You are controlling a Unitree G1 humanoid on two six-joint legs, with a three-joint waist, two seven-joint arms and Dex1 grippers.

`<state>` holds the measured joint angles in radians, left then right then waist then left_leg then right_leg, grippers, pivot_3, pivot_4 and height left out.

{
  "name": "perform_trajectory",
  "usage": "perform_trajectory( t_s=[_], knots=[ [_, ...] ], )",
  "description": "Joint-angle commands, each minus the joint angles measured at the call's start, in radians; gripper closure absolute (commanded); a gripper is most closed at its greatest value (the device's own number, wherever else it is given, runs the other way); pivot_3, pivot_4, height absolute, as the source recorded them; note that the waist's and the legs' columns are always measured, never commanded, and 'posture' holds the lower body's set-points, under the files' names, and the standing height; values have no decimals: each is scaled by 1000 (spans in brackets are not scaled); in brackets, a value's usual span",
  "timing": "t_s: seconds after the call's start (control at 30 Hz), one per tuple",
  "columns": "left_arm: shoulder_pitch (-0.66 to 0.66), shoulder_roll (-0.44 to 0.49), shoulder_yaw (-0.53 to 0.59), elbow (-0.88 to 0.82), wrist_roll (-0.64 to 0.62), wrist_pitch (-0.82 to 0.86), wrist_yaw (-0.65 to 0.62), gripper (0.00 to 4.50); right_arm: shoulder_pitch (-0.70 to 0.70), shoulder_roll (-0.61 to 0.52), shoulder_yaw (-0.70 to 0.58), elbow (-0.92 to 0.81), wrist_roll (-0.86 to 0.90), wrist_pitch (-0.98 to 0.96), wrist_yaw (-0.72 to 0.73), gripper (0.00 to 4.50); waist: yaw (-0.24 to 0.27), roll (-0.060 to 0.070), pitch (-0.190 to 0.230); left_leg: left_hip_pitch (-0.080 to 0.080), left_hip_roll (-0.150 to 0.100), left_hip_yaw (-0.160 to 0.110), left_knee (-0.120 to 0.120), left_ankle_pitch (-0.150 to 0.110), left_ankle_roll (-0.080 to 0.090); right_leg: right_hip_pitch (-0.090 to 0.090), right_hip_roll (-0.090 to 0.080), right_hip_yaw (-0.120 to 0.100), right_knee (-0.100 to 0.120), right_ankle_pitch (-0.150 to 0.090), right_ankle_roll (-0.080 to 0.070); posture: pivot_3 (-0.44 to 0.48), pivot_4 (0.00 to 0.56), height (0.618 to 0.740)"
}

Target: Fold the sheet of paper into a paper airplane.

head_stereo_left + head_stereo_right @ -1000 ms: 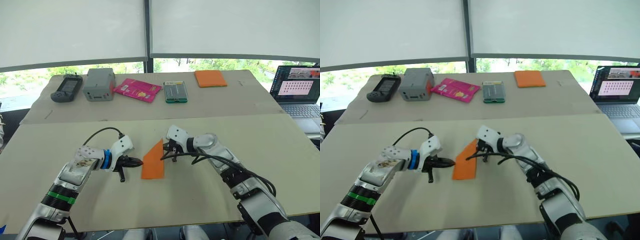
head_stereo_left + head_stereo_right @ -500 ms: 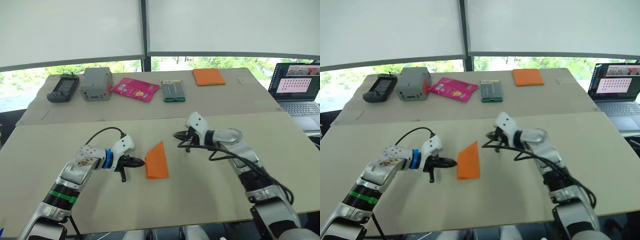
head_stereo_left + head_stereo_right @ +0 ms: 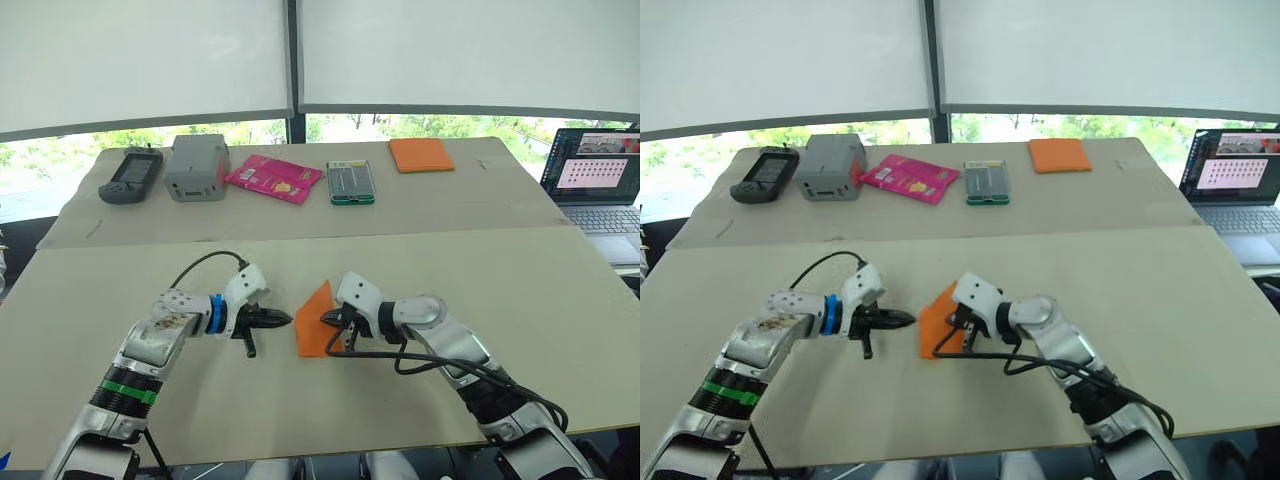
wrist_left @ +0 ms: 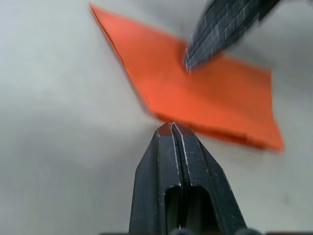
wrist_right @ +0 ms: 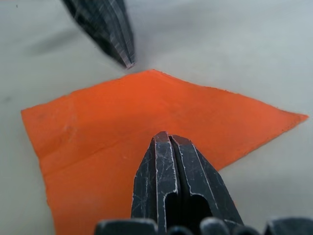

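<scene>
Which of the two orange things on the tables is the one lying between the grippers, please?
The folded sheet of paper, a thin pointed wedge on the near table between the shut left gripper and right gripper. The orange pad lies on the far table.

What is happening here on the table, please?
A humanoid robot is folding a sheet of paper into an airplane. The orange paper lies on the table as a creased, pointed wedge. The right gripper, shut, has its tip over the paper. The left gripper, also shut, points at the paper's edge from the other side, holding nothing.
</scene>
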<state>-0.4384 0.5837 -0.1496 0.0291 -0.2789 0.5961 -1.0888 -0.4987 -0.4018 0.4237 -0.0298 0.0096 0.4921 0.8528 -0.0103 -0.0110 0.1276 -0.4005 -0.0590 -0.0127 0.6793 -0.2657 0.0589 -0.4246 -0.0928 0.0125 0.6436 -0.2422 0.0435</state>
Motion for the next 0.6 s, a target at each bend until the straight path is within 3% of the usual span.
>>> perform_trajectory(
  t_s=[0.03, 0.17, 0.33, 0.6],
  knots=[
    [-51, -66, 43, -36, -73, 31, 35, 4467, 39, -15, 37, 0, -28, 25, 2, 4500, 4, 0, 0, 0, 0, 0, 0, 0, 0, 1, 0, 0, 0, 0, 0, 0, 150, 740],
    [-76, -109, -11, 8, -31, 0, 66, 4467, 55, -15, 30, -26, -22, 57, -6, 4500, 2, 0, 0, 1, 0, 0, 1, 0, 0, 1, 0, 0, 0, 0, 0, 0, 150, 740],
    [-98, -113, -137, 139, 133, -125, 118, 4467, 82, -39, 16, -82, -16, 89, -7, 4500, 4, 0, 0, 1, -1, 1, 0, 1, -1, 2, 1, 0, 0, 0, 0, 0, 150, 740],
    [-102, -164, -176, 252, 159, -208, 82, 4467, 90, -81, -62, -130, 37, 23, 7, 4500, 23, -1, 0, 1, -1, 0, 2, -1, 2, 3, -1, 0, -2, 0, 0, 0, 150, 740]
  ],
)
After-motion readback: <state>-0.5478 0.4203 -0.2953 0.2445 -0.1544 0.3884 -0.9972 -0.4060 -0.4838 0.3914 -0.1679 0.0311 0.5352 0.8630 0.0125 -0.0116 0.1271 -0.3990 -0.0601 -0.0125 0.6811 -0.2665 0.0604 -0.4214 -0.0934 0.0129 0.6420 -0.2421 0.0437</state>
